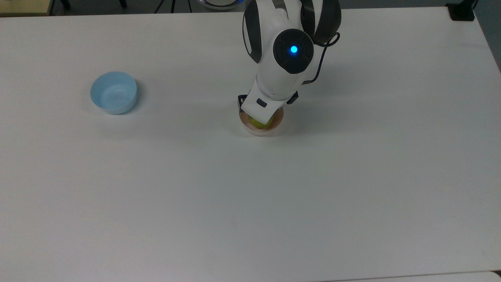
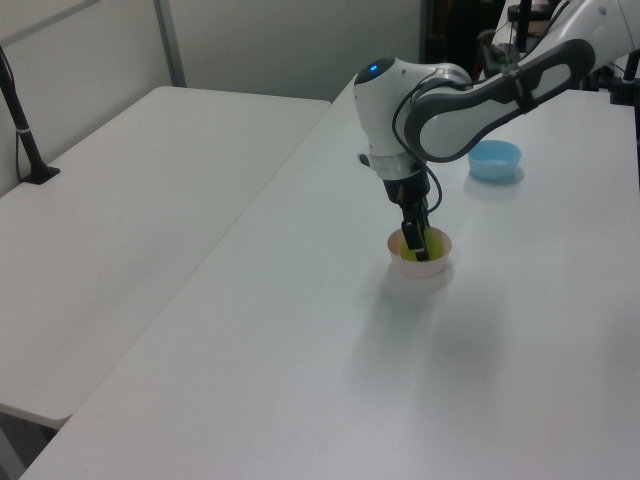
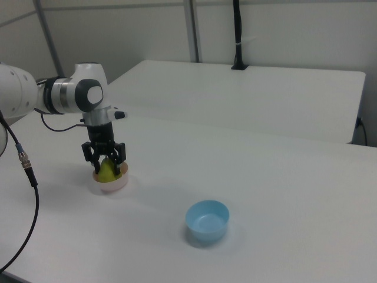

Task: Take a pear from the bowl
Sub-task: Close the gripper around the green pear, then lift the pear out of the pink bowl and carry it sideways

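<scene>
Grasp step: claw (image 3: pixel 106 167) lowered into pink bowl (image 3: pixel 109 183), fingers spread astride pear (image 3: pixel 106 170), not yet clamped; next: close fingers, lift straight up

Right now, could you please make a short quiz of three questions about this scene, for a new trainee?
1. True or false: the pear lies in the light blue bowl.
2. The gripper is: A) above the blue bowl, B) down at the pink bowl with fingers on both sides of the pear, C) resting on the bare table.
3. How many bowls stand on the table?

Key: 1 false; 2 B; 3 two.
</scene>
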